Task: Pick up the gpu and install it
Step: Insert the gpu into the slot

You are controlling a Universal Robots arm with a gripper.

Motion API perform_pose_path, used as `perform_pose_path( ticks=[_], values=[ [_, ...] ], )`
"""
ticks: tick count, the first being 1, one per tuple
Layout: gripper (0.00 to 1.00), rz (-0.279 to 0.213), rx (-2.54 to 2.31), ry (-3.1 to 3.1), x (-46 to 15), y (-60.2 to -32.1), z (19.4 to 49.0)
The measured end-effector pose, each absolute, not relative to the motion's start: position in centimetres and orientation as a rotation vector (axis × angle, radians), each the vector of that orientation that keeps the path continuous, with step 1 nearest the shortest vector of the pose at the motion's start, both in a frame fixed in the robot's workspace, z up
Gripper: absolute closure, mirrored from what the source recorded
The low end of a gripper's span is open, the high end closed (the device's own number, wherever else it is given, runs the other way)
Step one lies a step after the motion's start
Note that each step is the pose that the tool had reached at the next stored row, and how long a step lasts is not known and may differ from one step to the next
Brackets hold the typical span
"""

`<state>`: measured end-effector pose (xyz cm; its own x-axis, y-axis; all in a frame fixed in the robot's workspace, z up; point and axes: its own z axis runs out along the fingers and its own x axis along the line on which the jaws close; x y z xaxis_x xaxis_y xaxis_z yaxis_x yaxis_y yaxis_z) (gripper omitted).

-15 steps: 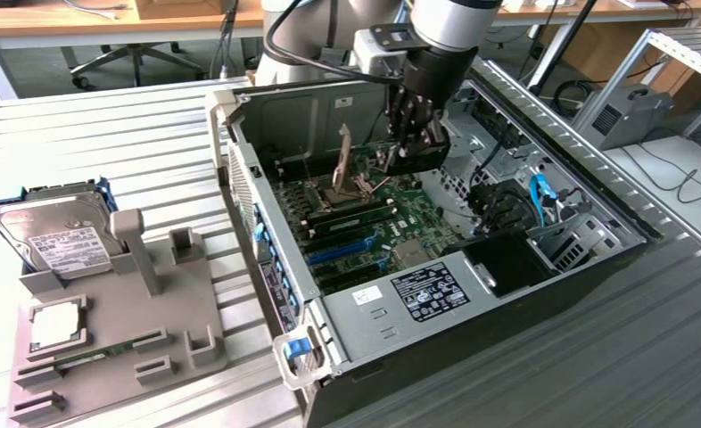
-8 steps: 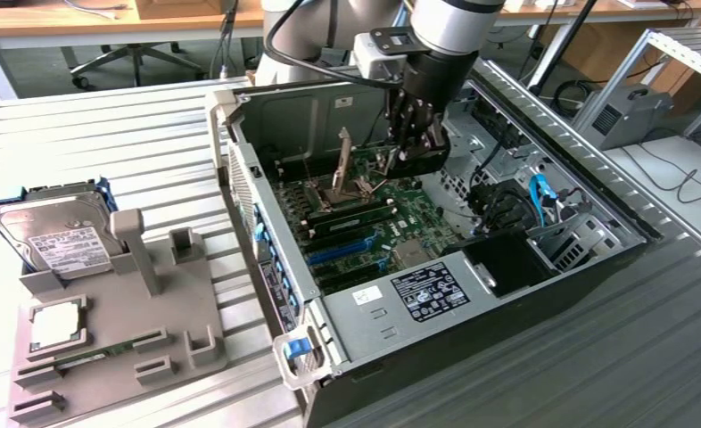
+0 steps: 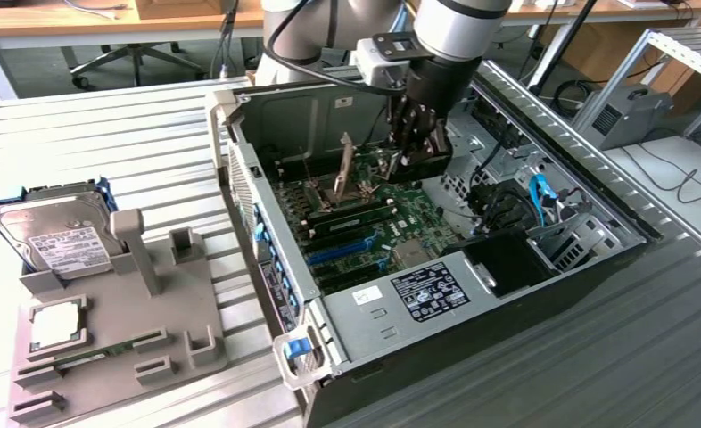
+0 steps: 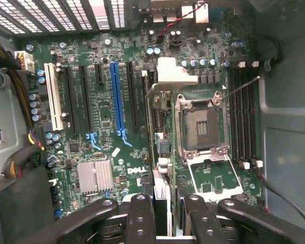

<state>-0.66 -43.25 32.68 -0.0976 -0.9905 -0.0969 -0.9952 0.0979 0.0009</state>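
Inside the open computer case (image 3: 326, 348), the end effector (image 4: 165, 213) pinches the gpu (image 4: 153, 127) edge-on, upright directly beneath it over the motherboard (image 4: 99, 132), beside the blue slot (image 4: 118, 99).

The gpu (image 3: 346, 169) stands upright inside the computer case (image 3: 589, 267), above the motherboard (image 3: 363, 227).

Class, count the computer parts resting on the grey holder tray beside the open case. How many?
3: a hard drive standing at the grey tray's far end, a processor chip lying mid-tray, and a slim memory stick nearer the camera.
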Motion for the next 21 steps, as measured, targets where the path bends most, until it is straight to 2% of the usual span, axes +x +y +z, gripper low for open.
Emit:
perform_pose_path(
  ticks=[21],
  values=[
    [0.72,0.101,-2.061,2.274,-0.9,-45.2,32.3]
  ],
)
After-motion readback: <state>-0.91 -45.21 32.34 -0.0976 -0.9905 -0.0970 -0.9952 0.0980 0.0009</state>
